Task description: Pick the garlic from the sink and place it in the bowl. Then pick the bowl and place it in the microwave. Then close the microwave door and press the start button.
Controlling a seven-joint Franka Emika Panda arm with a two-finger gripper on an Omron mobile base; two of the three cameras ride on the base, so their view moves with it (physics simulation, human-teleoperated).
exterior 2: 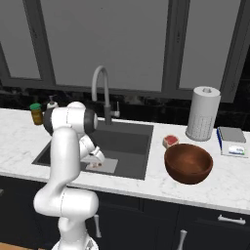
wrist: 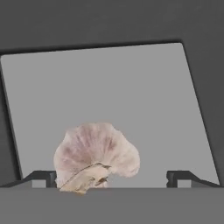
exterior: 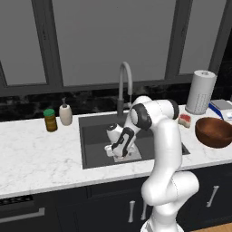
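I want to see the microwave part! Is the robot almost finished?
Not yet. Nothing is done so far: the garlic lies on the drain plate in the sink. The open fingers sit either side of it, ready to grab. The bowl is empty; the microwave steps come after.

No readable text, labels or signs.

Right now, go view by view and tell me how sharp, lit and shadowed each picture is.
Left base view: even, flat light, the sink basin dark, the hand low inside it. Right base view: same soft light, a gloss on the bowl, no glare. Hand view: the garlic is close and a little soft at its edges on the flat grey drain plate, no clear shadow.
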